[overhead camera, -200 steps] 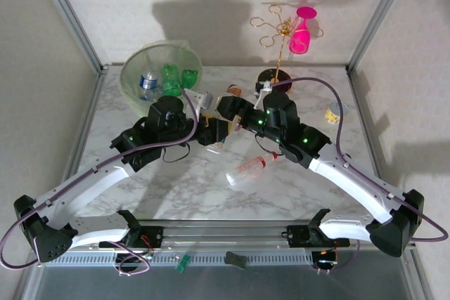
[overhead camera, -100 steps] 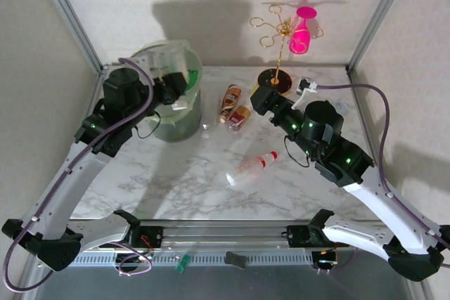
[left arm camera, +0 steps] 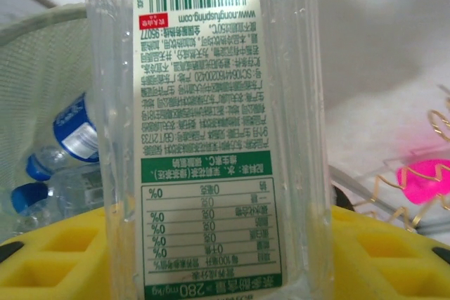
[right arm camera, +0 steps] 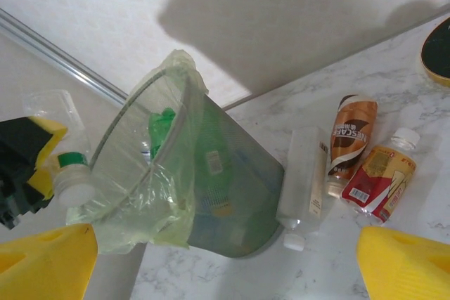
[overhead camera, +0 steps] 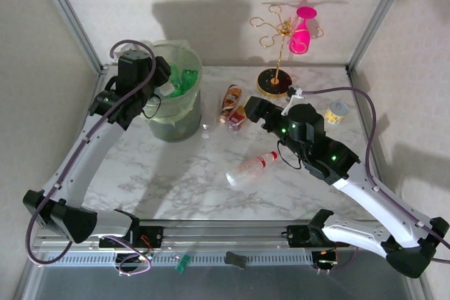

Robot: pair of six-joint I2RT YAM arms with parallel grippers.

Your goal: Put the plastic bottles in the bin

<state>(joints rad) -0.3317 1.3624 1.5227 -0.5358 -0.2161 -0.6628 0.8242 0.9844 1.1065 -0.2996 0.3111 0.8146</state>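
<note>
Grip first: my left hand (left arm camera: pixel 219 261) is closed partway around a clear bottle (left arm camera: pixel 218 138) with a green-and-white label, its yellow pads (left arm camera: pixel 56 254) pressed to either side of it. Seen from my right wrist, that bottle's white cap points in over the rim of the bin (right arm camera: pixel 225 205), so the bottle hangs at the bin's edge, above the bag liner and not yet inside. The bin stands upright at the far left of the table (overhead camera: pixel 176 173). In it lie green bottles (overhead camera: pixel 184 79) and blue-labelled bottles (left arm camera: pixel 74 135).

My right hand (overhead camera: pixel 250 109) is spread wide with nothing between its fingers. It is held high above the table, well away from two bottles lying side by side, a brown Nescafé bottle (right arm camera: pixel 351 135) and a red-labelled bottle (right arm camera: pixel 383 182). A slim clear bottle (right arm camera: pixel 304 187) lies between those and the bin, close against the bin's wall. A bottle with a red cap (overhead camera: pixel 252 168) lies on its side nearer to me, well apart from the rest.
</note>
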